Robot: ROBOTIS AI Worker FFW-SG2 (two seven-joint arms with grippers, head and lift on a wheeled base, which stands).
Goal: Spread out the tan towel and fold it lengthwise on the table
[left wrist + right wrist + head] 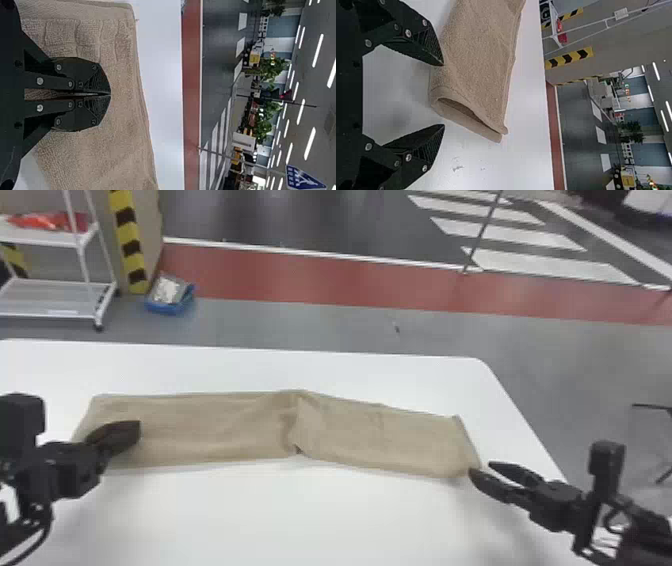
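The tan towel (200,430) is on the white table (260,520), made into a long, thin strip that goes from L to R. It has a bump & some wrinkles nr the mid, & it bends there, so the R half slants down toward the robot. In the R wrist view, the R end of the towel shows its layers, w/ a small gap b/w them like a little mouth. The L gripper (139,426) is over the L end of the towel, w/ its two black fingers shut tight, tip to tip, & nothing b/w them. The cloth is under it, but can't tell if the tips touch it. The R gripper (480,468) is just beside the R end, at the corner nr the robot. Its fingers are wide apart, w/ no cloth held. One tip is v. close to the towel's edge, & can't tell if it touches. Past the table, on the L, is a white cart (55,297) w/ red stuff (50,221) on its shelf, & a blue box (170,307) is on the floor nr it. A red stripe (320,285) goes across the floor.
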